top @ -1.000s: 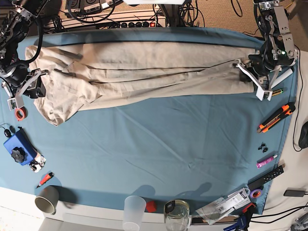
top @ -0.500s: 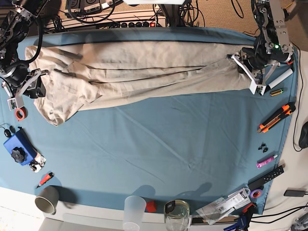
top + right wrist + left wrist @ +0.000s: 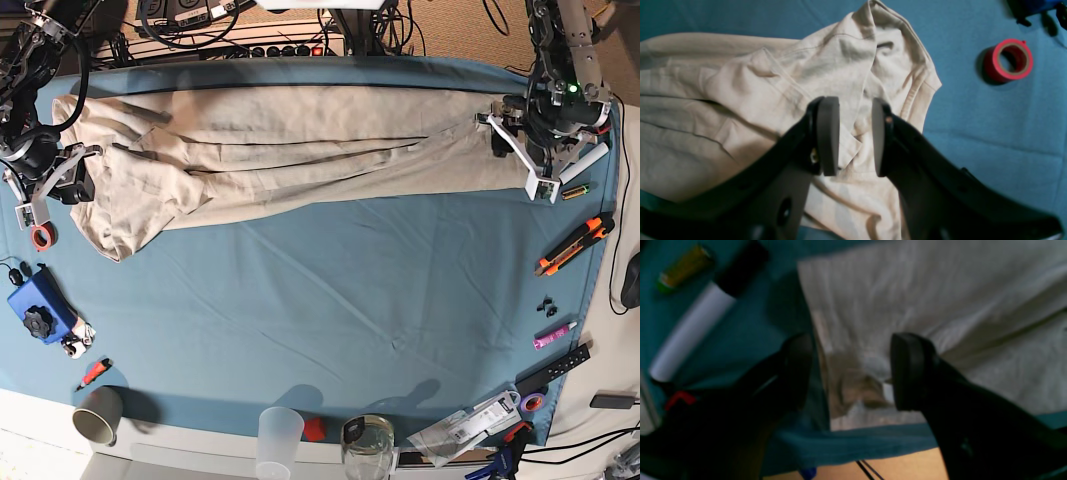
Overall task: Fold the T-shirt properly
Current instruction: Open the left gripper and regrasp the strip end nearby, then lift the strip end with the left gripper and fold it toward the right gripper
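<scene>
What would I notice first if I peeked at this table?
The big beige T-shirt, stretched in a long band across the far part of the teal tablecloth. The left gripper stands open at one end of it, and the right gripper hangs over the crumpled other end, near a red tape roll.

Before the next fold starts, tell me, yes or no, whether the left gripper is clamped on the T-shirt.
No: in the left wrist view the left gripper stands with its jaws wide apart, and the T-shirt lies loose on the cloth between them.
</scene>
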`<state>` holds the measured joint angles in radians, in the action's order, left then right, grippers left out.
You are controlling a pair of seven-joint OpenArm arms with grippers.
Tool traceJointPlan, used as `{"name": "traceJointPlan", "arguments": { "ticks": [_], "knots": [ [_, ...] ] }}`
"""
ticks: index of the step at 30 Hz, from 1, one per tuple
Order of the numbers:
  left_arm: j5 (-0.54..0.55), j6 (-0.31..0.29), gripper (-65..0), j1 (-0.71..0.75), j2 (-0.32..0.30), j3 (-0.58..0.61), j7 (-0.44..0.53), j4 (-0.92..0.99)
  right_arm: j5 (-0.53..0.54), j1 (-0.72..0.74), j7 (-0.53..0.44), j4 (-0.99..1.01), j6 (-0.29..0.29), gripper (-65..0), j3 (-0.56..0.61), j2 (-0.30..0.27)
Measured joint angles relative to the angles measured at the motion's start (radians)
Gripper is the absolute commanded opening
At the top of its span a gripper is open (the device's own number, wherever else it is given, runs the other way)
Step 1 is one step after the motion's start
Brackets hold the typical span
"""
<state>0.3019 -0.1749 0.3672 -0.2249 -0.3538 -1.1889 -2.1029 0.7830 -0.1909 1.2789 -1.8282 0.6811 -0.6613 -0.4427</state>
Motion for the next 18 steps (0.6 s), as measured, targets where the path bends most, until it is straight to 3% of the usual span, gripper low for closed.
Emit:
{"name": "traceJointPlan", "arguments": {
  "ticks": [2, 5, 12, 15, 18],
  "knots": [
    [0.011, 0.029, -27.5, 0.036, 0.0, -0.001, 0.014, -0.01, 0.0, 0.0, 0.0, 0.0, 0.0, -47.8, 0.0, 0.0],
    [0.141, 0.016, -27.5, 0.05, 0.002, -0.053, 0.016, -0.01, 0.0, 0.0, 0.0, 0.0, 0.0, -47.8, 0.0, 0.0],
    [0.459, -0.122, -27.7, 0.048, 0.002, -0.359, 0.026, 0.023, 0.0, 0.0, 0.0, 0.0, 0.0, -47.8, 0.0, 0.0],
    [0.593, -0.194, -27.7, 0.049, 0.003, -0.401, -0.027, 0.09, 0.0, 0.0, 0.0, 0.0, 0.0, -47.8, 0.0, 0.0],
    [0.632, -0.223, -27.7, 0.036, 0.005, -0.398, -0.045, 0.145, 0.0, 0.0, 0.0, 0.0, 0.0, -47.8, 0.0, 0.0]
  ]
}}
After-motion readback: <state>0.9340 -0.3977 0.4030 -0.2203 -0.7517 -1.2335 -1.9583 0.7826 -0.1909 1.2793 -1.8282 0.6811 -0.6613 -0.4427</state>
